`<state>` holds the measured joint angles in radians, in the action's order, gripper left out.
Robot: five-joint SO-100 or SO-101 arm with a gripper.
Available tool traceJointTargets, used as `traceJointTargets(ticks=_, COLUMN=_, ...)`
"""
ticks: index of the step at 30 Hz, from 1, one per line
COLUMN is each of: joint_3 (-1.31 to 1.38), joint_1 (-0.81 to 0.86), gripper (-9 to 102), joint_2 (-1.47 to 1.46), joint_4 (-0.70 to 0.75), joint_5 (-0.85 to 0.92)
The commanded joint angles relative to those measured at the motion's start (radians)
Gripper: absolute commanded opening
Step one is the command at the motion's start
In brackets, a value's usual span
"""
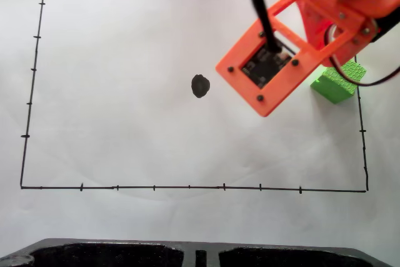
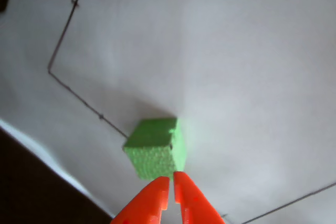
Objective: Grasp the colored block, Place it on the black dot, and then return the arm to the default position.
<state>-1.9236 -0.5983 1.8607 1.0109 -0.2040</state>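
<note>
while jaws sit closed, green cube (image 2: 155,148) corner-on, flat

1. In the fixed view, the block (image 1: 338,83) is sitting at the right of the frame, on the paper (image 1: 125,92), touching the border line (image 1: 361,123).
2. The black dot (image 1: 200,85) is lying mid-frame, well left of it.
3. My arm (image 1: 294,48) is reaching in from the upper right, overlapping the block's upper left.
4. In the wrist view, my gripper (image 2: 171,181) is sitting at the bottom edge, just below the block (image 2: 156,148).

The orange arm (image 1: 294,48) reaches in from the upper right of the fixed view, its flat camera mount tilted downward. In the wrist view the gripper (image 2: 172,182) points up from the bottom edge, its two tapered fingers nearly touching.
</note>
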Motion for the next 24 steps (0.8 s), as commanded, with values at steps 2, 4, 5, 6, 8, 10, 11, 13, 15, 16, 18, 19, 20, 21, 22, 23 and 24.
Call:
traceJointTargets(ticks=2, joint_3=0.051, joint_1=0.023, gripper=1, joint_2=0.009, joint_4=0.046, joint_5=-0.23)
traceJointTargets(ticks=4, joint_3=0.051, joint_1=0.025, gripper=1, joint_2=0.002, joint_4=0.058, joint_5=-0.293)
traceJointTargets(ticks=5, joint_3=0.051, joint_1=0.026, gripper=2, joint_2=-0.008, joint_4=0.063, joint_5=-0.33)
traceJointTargets(ticks=6, joint_3=0.054, joint_1=0.029, gripper=5, joint_2=-0.017, joint_4=0.074, joint_5=-0.376)
traceJointTargets(ticks=8, joint_3=0.055, joint_1=0.032, gripper=10, joint_2=-0.034, joint_4=0.091, joint_5=-0.448)
traceJointTargets(ticks=10, joint_3=0.061, joint_1=0.032, gripper=13, joint_2=-0.052, joint_4=0.104, joint_5=-0.522)
traceJointTargets(ticks=11, joint_3=0.067, joint_1=0.026, gripper=16, joint_2=-0.061, joint_4=0.117, joint_5=-0.552)
traceJointTargets(ticks=13, joint_3=0.095, joint_1=0.02, gripper=17, joint_2=-0.078, joint_4=0.147, joint_5=-0.623)
traceJointTargets(ticks=15, joint_3=0.115, joint_1=0.009, gripper=21, joint_2=-0.094, joint_4=0.161, joint_5=-0.672)
traceJointTargets(ticks=16, joint_3=0.126, joint_1=0.005, gripper=23, joint_2=-0.1, joint_4=0.166, joint_5=-0.701)
traceJointTargets(ticks=18, joint_3=0.146, joint_1=-0.012, gripper=30, joint_2=-0.114, joint_4=0.175, joint_5=-0.746)
traceJointTargets(ticks=19, joint_3=0.156, joint_1=-0.021, gripper=33, joint_2=-0.121, joint_4=0.179, joint_5=-0.765)
traceJointTargets(ticks=20, joint_3=0.169, joint_1=-0.031, gripper=35, joint_2=-0.13, joint_4=0.189, joint_5=-0.782)
traceJointTargets(ticks=21, joint_3=0.186, joint_1=-0.043, gripper=37, joint_2=-0.141, joint_4=0.204, joint_5=-0.802)
traceJointTargets(ticks=22, joint_3=0.198, joint_1=-0.057, gripper=39, joint_2=-0.152, joint_4=0.216, joint_5=-0.819)
traceJointTargets(ticks=23, joint_3=0.215, joint_1=-0.067, gripper=39, joint_2=-0.161, joint_4=0.235, joint_5=-0.842)
traceJointTargets(ticks=24, joint_3=0.225, joint_1=-0.075, gripper=39, joint_2=-0.167, joint_4=0.245, joint_5=-0.864)
